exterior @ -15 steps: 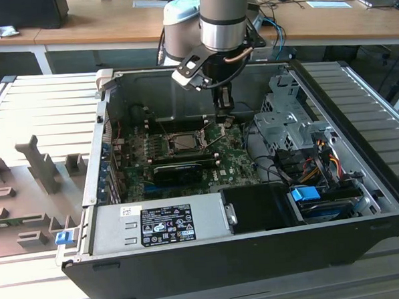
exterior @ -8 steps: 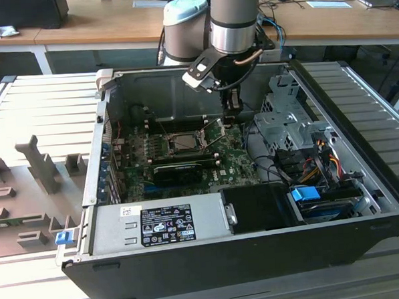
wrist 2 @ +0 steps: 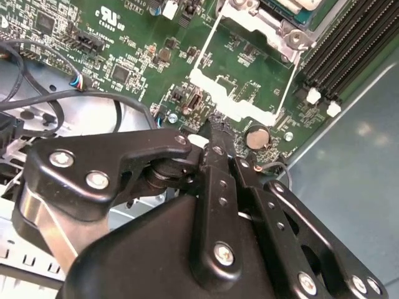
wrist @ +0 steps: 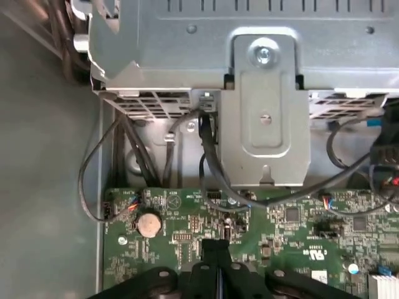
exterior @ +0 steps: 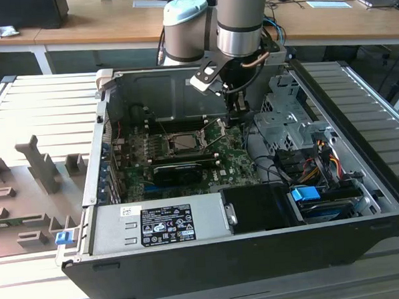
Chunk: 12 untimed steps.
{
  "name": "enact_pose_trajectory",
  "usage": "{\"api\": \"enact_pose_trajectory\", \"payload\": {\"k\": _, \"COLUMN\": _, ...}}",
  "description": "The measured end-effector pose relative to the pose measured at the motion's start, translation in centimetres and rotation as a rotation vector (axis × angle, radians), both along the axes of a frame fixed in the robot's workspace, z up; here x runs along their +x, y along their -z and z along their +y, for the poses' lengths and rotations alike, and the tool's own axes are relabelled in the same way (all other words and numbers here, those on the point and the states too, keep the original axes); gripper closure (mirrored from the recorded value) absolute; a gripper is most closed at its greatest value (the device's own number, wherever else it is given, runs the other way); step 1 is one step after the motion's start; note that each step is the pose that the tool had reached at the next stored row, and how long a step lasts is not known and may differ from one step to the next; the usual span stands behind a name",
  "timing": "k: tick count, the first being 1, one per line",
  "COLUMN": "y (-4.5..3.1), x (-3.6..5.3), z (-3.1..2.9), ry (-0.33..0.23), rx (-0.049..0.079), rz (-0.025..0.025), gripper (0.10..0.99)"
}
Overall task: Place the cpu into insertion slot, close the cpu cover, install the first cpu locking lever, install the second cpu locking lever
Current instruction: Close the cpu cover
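Observation:
On the green board inside the open computer case sits the insertion slot, a square socket with a silvery rim. A flat grey square, apparently the cpu, lies in it. The cpu cover, a thin silvery frame with a large window, is swung open and lies over the board on the side nearer my gripper. In the exterior view my gripper hangs just to the right of the slot. In both wrist views its black fingers are shut together, and the gripper's tip is at the cover's free edge. Nothing shows between the fingers.
A round coin battery sits close to the fingertips. Black memory slots run beside the socket. A grey metal drive cage with dangling cables rises to the right of the board. A black expansion card and the power supply lie in front.

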<state>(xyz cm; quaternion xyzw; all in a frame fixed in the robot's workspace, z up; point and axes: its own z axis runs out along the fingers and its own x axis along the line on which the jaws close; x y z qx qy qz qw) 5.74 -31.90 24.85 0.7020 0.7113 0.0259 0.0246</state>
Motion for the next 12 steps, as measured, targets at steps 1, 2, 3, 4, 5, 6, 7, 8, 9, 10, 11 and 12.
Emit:
{"api": "enact_pose_trajectory", "payload": {"k": 1, "y": 0.06, "x": 0.0, "z": -0.01, "ry": -0.003, "rx": 0.0, "rz": 0.005, "gripper": 0.98}}
{"api": "enact_pose_trajectory", "payload": {"k": 2, "y": 0.05, "x": -0.02, "z": -0.01, "ry": -0.004, "rx": 0.0, "rz": 0.0069, "gripper": 0.98}}
{"api": "enact_pose_trajectory", "payload": {"k": 3, "y": 0.06, "x": -0.03, "z": 0.0, "ry": -0.006, "rx": 0.0, "rz": 0.0102, "gripper": 0.98}}
{"api": "enact_pose_trajectory", "payload": {"k": 4, "y": 0.06, "x": -0.06, "z": 0.0, "ry": -0.007, "rx": 0.0, "rz": 0.0167, "gripper": 0.98}}
{"api": "enact_pose_trajectory", "payload": {"k": 5, "y": 0.04, "x": -0.14, "z": 0.0, "ry": -0.007, "rx": 0.0, "rz": 0.0258, "gripper": 0.98}}
{"api": "enact_pose_trajectory", "payload": {"k": 6, "y": 0.02, "x": -0.17, "z": 0.0, "ry": -0.007, "rx": 0.0, "rz": 0.0289, "gripper": 0.98}}
{"api": "enact_pose_trajectory", "payload": {"k": 7, "y": -0.04, "x": -0.25, "z": 0.0, "ry": -0.007, "rx": 0.0, "rz": 0.0329, "gripper": 0.98}}
{"api": "enact_pose_trajectory", "payload": {"k": 8, "y": -0.09, "x": -0.38, "z": 0.01, "ry": -0.008, "rx": 0.0, "rz": 0.0359, "gripper": 0.98}}
{"api": "enact_pose_trajectory", "payload": {"k": 9, "y": -0.1, "x": -0.5, "z": 0.01, "ry": -0.008, "rx": 0.0, "rz": 0.037, "gripper": 0.98}}
{"api": "enact_pose_trajectory", "payload": {"k": 10, "y": -0.11, "x": -0.67, "z": 0.0, "ry": -0.008, "rx": 0.0, "rz": 0.037, "gripper": 0.98}}
{"api": "enact_pose_trajectory", "payload": {"k": 11, "y": -0.1, "x": -0.83, "z": 0.0, "ry": -0.008, "rx": 0.001, "rz": 0.037, "gripper": 0.98}}
{"api": "enact_pose_trajectory", "payload": {"k": 12, "y": -0.11, "x": -1.06, "z": 0.0, "ry": -0.008, "rx": 0.001, "rz": 0.0371, "gripper": 0.98}}
